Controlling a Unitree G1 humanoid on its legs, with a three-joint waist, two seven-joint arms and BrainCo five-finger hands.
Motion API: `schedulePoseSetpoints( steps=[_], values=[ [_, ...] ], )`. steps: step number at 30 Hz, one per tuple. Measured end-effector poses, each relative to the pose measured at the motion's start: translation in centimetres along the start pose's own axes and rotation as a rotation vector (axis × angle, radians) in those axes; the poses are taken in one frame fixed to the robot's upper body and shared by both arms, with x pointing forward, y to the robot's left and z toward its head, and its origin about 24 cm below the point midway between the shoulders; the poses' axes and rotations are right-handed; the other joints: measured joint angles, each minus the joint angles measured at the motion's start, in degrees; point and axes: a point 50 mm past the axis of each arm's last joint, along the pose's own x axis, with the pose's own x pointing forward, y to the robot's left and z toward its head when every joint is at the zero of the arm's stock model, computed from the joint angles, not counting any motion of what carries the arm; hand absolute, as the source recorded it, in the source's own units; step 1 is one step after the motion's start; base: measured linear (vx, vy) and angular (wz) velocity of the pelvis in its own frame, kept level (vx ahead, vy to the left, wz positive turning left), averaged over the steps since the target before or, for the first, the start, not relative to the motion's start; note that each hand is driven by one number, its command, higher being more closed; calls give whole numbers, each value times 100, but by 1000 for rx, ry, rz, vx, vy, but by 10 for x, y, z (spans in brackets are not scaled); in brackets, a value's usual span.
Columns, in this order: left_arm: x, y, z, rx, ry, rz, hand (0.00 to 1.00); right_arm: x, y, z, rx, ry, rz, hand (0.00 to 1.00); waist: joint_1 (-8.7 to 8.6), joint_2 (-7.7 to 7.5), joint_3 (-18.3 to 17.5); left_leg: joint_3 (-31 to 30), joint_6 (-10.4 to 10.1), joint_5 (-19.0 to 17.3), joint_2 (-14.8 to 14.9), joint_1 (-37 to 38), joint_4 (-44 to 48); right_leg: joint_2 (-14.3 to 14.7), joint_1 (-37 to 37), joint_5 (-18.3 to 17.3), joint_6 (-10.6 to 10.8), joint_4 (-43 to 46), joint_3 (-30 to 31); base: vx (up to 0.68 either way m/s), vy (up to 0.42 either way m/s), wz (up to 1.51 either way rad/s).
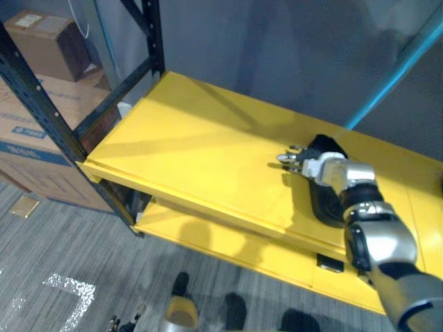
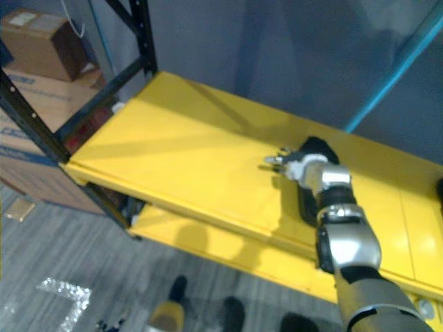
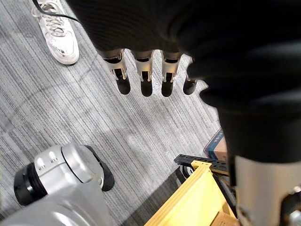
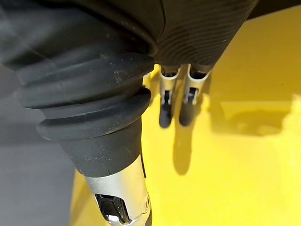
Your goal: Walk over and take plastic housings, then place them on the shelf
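My right hand (image 1: 309, 164) reaches over the upper yellow shelf board (image 1: 201, 152), right of its middle. In the right wrist view its fingers (image 4: 176, 106) point straight out just above the bare yellow surface and hold nothing. A black curved plastic housing (image 1: 322, 204) lies on the board directly under that wrist, partly hidden by the arm. My left hand (image 3: 146, 77) hangs over the grey carpet, fingers straight and empty.
A lower yellow shelf board (image 1: 228, 245) juts out beneath the upper one. Black rack uprights (image 1: 41, 104) stand at the left, with cardboard boxes (image 1: 41, 62) behind them. A blue pole (image 1: 394, 72) slants at the back right. A person's white shoe (image 3: 59, 33) rests on the carpet.
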Motion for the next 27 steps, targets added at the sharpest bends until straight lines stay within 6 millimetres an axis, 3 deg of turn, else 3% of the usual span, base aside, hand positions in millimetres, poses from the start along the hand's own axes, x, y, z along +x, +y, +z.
schedulePoseSetpoints(
  steps=[10, 18, 27],
  values=[
    [-3, 3, -6, 13, 16, -9, 0, -2, -14, -3, 127, -39, -72, 0, -86, 113, 42, 39, 9, -7, 67, 16, 1, 84, -51, 147, -125, 21, 76, -16, 17, -3],
    [-5, 1, -8, 5, 19, -14, 0, -10, -40, -1, 161, -76, -240, 0, -93, 142, 29, 178, 4, -2, 43, 2, 1, 65, -90, 27, -306, -80, 150, -13, -6, -9],
    [-5, 2, -10, 8, 26, -12, 0, -19, -61, 8, 265, -226, -393, 0, -127, 219, -13, 176, -56, 48, -58, 6, 1, -31, -55, -137, -207, -169, 120, 5, -3, -2]
  ],
)
